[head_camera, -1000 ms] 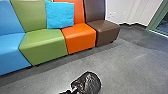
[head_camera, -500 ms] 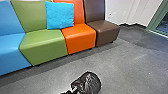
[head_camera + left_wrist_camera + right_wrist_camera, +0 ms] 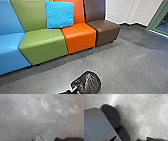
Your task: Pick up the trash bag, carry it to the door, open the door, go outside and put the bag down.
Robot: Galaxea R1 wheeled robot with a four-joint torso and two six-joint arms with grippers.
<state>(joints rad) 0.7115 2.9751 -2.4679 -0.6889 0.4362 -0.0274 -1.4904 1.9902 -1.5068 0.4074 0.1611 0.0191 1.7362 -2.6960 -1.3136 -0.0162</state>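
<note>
Trash bag: the black, glossy, creased bag (image 3: 89, 83) shows low in the head view, in front of the row of seats and well apart from them; whether it touches the floor (image 3: 130, 67) cannot be told.
Left gripper: its opening and any hold on the bag cannot be told; crinkled, shiny plastic (image 3: 47, 119) sits close to its wrist camera.
Right gripper: its opening and any hold cannot be told; its wrist camera looks onto pale, speckled ground (image 3: 146, 115).
Seats: blue (image 3: 12, 50), green (image 3: 43, 43), orange (image 3: 80, 36) and brown (image 3: 105, 30), side by side.
Cushion: bright blue (image 3: 60, 15), leaning upright against the backrests.
</note>
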